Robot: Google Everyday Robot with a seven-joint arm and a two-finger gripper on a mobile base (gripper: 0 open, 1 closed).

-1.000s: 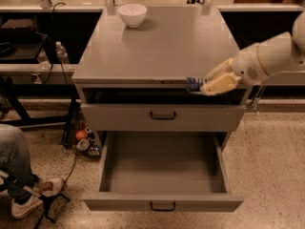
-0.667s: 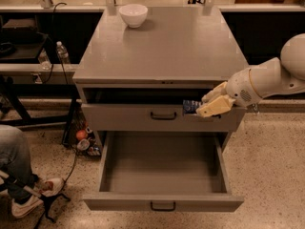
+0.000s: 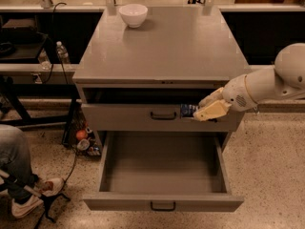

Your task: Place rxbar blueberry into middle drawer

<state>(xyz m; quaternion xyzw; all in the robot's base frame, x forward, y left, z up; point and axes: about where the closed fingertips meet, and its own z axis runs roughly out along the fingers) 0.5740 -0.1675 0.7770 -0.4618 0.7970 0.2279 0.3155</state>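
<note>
The rxbar blueberry, a small dark blue bar with pale lettering, is held in my gripper in front of the closed upper drawer front, right of its handle. The gripper comes in from the right on a white arm and is shut on the bar. The middle drawer is pulled wide open below the gripper; its grey inside is bare. The bar hangs above the drawer's back right part.
A white bowl stands at the back left of the grey cabinet top. A seated person's leg and shoe are at the lower left. Cables and small objects lie beside the cabinet's left side.
My gripper has moved down from the cabinet top's front edge to in front of the upper drawer front, carrying the bar with it.
</note>
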